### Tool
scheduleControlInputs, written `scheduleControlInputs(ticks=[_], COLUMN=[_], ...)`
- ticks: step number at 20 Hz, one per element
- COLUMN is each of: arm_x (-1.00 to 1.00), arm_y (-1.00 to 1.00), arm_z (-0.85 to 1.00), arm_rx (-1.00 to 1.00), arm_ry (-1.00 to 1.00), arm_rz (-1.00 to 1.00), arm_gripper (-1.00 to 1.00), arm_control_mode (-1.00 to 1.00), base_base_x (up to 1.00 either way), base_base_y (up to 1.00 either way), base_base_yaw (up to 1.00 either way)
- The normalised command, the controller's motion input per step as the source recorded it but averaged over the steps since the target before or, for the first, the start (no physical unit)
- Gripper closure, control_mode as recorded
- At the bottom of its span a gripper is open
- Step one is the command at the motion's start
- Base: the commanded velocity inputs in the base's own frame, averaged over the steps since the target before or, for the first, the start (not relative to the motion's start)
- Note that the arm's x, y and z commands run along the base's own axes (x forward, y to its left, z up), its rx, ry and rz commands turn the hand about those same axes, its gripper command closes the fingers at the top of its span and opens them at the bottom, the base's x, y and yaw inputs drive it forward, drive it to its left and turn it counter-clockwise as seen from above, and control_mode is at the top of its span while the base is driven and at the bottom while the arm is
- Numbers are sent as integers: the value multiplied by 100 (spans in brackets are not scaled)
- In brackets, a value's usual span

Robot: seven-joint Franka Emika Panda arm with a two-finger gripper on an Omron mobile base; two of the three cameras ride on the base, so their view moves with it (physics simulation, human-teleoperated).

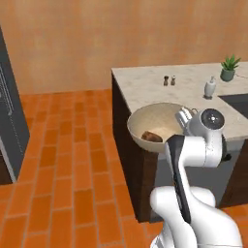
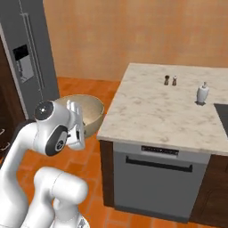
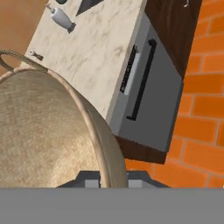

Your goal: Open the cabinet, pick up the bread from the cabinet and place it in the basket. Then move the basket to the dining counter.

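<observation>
Inside basket (image 1: 160,121), bread (image 1: 151,137).

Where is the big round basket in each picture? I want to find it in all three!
Left base view: the basket is in the middle, beside the counter's near corner.
Right base view: left of centre, behind the arm's white wrist.
Hand view: lower left, very close.
Shared landmark: the white bottle on the dining counter.

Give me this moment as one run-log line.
phase: carrying basket to dining counter | gripper: shut on basket rim | bread: inside basket | basket: in the air beside dining counter, not yet set down
</observation>
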Motion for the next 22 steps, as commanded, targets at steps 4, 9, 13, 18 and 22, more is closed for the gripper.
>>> scheduleControlInputs(ticks=[4, 9, 13, 18, 22], arm_x=[0, 0, 0, 31, 100], arm_y=[0, 0, 0, -16, -44], arm_z=[0, 0, 0, -10, -38], arm_rx=[0, 0, 0, 1, 2], arm_ry=[0, 0, 0, 0, 0], arm_rz=[0, 0, 0, 2, 8], arm_gripper=[100, 100, 100, 100, 100], arm_control_mode=[100, 100, 100, -100, -100], base_base_x=[18, 55, 73, 44, 0], base_base_y=[-97, -59, -38, -21, 0], base_base_yaw=[-2, 1, 4, 3, 0])
